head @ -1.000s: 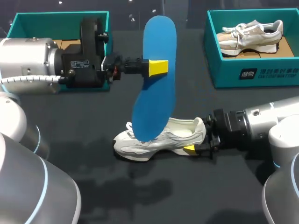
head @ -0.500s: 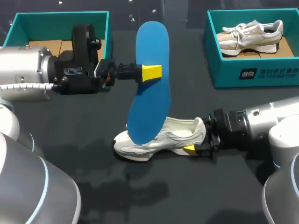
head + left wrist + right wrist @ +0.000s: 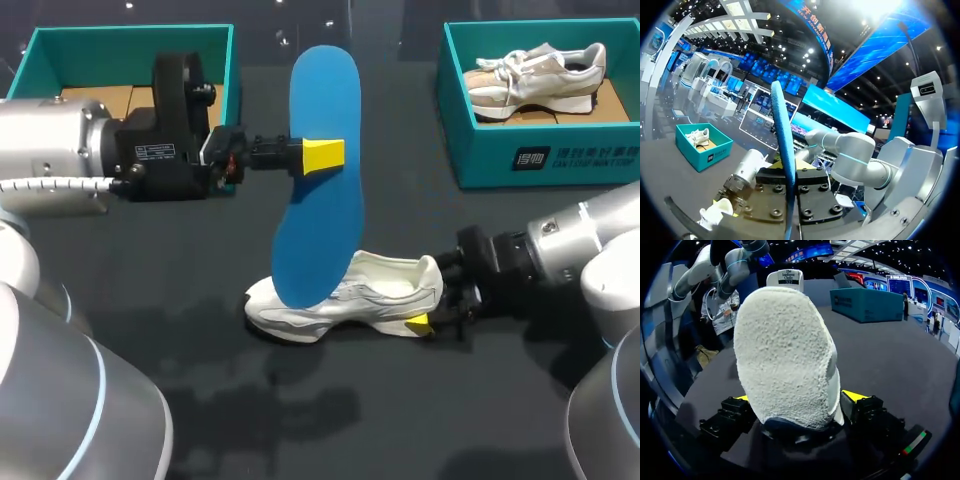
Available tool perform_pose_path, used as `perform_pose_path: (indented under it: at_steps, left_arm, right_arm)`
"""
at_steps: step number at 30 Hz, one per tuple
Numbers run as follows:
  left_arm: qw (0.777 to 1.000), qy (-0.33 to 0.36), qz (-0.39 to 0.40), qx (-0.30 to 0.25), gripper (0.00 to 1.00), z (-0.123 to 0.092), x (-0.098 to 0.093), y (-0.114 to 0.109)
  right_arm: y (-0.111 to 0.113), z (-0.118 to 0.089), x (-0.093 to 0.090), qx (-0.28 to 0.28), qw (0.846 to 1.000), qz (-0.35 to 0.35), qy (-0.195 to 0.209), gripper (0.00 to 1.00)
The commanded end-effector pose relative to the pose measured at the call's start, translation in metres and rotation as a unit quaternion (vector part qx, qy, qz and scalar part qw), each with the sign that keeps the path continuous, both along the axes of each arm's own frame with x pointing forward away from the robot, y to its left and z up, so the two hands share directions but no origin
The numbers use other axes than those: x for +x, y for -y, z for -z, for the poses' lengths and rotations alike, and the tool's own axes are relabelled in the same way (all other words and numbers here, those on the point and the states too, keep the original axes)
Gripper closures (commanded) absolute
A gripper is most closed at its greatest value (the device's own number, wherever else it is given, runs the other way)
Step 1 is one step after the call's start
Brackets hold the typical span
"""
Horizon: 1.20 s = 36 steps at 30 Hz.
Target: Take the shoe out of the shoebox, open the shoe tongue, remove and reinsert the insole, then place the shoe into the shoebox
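Left gripper (image 3: 322, 157): fingers pinched flat on the blue insole (image 3: 318, 230) near its middle; over the last second it has carried the insole toward 9 o'clock and a little lower, then settled; the insole hangs nearly upright, its lower end at 11 o'clock of the shoe (image 3: 350, 300) and overlapping the toe in the head view, so whether it is clear of the shoe cannot be told.

Right gripper (image 3: 799, 396): yellow tips either side of the heel, clamped on it; the wrist has re-angled and nudged the heel slightly toward 5 o'clock; the shoe lies on its sole on the table (image 3: 200, 330), toe to 9 o'clock.

Judgement: removal looks done; reinsertion comes next.

Left shoebox (image 3: 130, 35), 10 o'clock of the table: brown card lining shows; the arm hides part of it.

Right shoebox (image 3: 540, 160), 2 o'clock: second sneaker (image 3: 535, 70) lying on card.
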<state>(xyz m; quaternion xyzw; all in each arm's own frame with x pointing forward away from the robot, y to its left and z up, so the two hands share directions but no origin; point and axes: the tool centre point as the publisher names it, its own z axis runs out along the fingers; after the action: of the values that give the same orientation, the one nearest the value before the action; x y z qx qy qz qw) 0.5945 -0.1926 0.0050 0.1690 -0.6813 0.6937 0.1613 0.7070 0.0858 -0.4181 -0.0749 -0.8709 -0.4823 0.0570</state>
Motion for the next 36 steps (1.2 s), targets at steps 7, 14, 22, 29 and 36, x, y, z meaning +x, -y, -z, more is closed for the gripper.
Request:
perform_pose_path:
  at_steps: [7,14,22,29,36]
  left_arm:
    - [1.000,0.000,-0.002,-0.001,1.00,0.000,-0.001,0.004]
    - [1.000,0.000,-0.002,-0.001,1.00,0.000,-0.001,0.004]
    - [1.000,0.000,-0.002,-0.001,1.00,0.000,-0.001,0.004]
    - [1.000,0.000,-0.002,-0.001,1.00,0.000,-0.001,0.004]
    - [1.000,0.000,-0.002,-0.001,1.00,0.000,-0.001,0.004]
  right_arm:
    - [0.040,-0.041,-0.003,-0.211,0.976,-0.020,-0.050,0.00]
    - [0.054,-0.068,-0.006,-0.330,0.940,-0.050,-0.075,0.00]
    - [0.056,-0.088,-0.014,-0.453,0.882,-0.072,-0.109,0.00]
    - [0.056,-0.088,-0.014,-0.453,0.882,-0.072,-0.109,0.00]
    - [0.038,-0.099,-0.009,-0.477,0.873,-0.059,-0.084,0.00]
